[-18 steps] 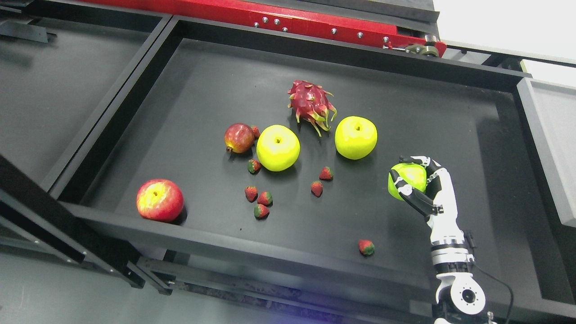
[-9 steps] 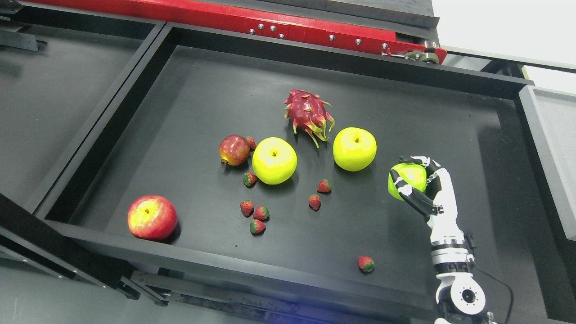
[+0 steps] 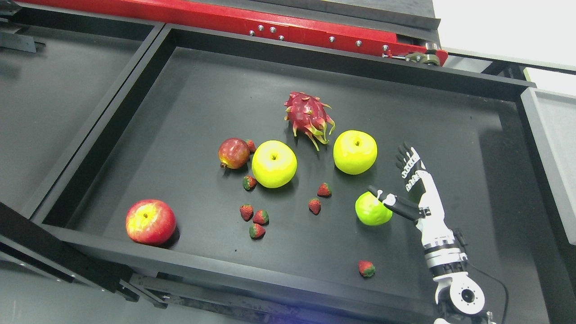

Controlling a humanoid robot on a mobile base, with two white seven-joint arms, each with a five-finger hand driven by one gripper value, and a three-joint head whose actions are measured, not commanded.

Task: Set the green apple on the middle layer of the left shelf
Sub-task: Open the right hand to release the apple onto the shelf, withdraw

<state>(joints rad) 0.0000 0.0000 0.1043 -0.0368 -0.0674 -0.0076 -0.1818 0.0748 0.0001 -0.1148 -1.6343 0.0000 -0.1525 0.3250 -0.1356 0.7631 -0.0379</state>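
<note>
On the black shelf tray (image 3: 112, 148) we see, from left to right, a red apple (image 3: 150, 222) at about 8 o'clock, a pomegranate (image 3: 233, 153), scattered strawberries (image 3: 253, 218), a large yellow-green apple (image 3: 274, 163) near the centre, a dragon fruit (image 3: 308, 113) at 12 o'clock, and a second yellow-green apple (image 3: 355, 151). The green apple (image 3: 372, 209) lies on the tray floor at about 4 o'clock, and the thumb of the right robot hand (image 3: 407, 189) touches its right side. That hand is spread wide, fingers (image 3: 406, 158) straight, holding nothing. We judge the apple light, rigid, smooth and apt to roll, so a grasp should wrap its widest girth. Half a second ago the hand was curled around the apple, held higher; now the apple is released and sits lower and further left.
</note>
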